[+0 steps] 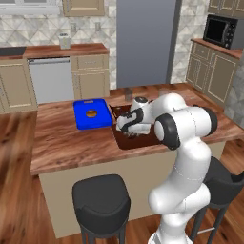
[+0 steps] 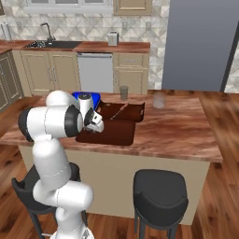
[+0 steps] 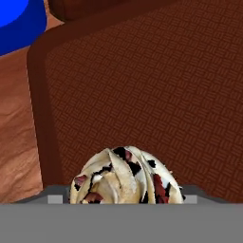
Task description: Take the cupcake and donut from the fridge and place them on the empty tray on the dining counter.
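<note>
The arm reaches over the dining counter [image 1: 62, 143], and its gripper [image 1: 127, 129] hangs low above the dark brown tray [image 1: 125, 142], which lies flat on the reddish wood top with its long axis running away from the stools toward the far edge of the counter. In the hand view the cupcake [image 3: 126, 175] is held upright above the woven floor of the tray [image 3: 142, 95], its swirled cream top with dark and red flecks facing up toward the camera, near the tray's rounded corner and low rim. The cake is round, so it has no long axis to speak of. The fingers are closed on the sides of the cupcake, and it is clamped between them. Just beside the brown tray, on the side toward the kitchen's back counter, lies a bright blue tray [image 1: 92, 114] with a small brown ring pastry [image 1: 90, 113] in it. Behind the counter stands the tall grey fridge [image 1: 143, 43], its doors closed. A black stool [image 1: 101, 200] stands in front of the counter.
</note>
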